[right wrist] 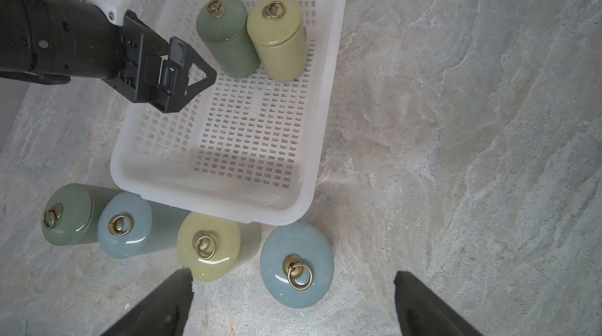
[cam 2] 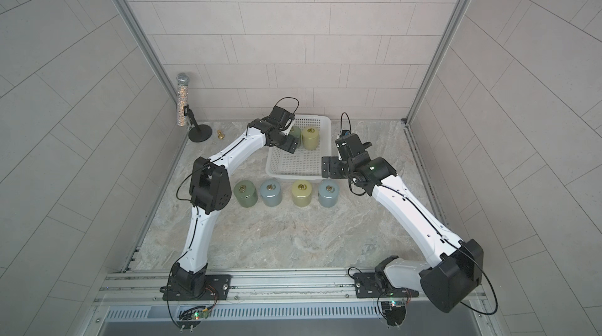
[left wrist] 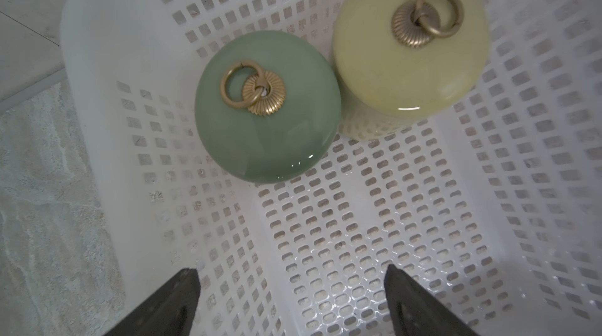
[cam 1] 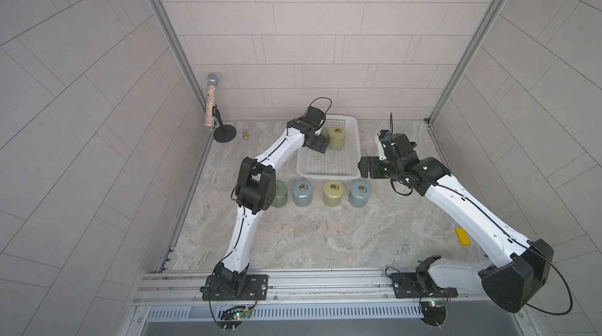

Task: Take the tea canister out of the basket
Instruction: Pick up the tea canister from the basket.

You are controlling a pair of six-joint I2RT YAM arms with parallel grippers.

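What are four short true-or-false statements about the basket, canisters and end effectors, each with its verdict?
1. A green glazed ceramic canister and a yellow glazed ceramic canister stand upright in the white perforated plastic basket. True.
2. The left end effector is shut on the green canister. False: it is open over the basket, holding nothing.
3. Outside the basket stand a second green canister, a blue canister, a second yellow canister and another blue canister. True.
4. The right end effector reaches inside the basket. False: it hovers open outside it.
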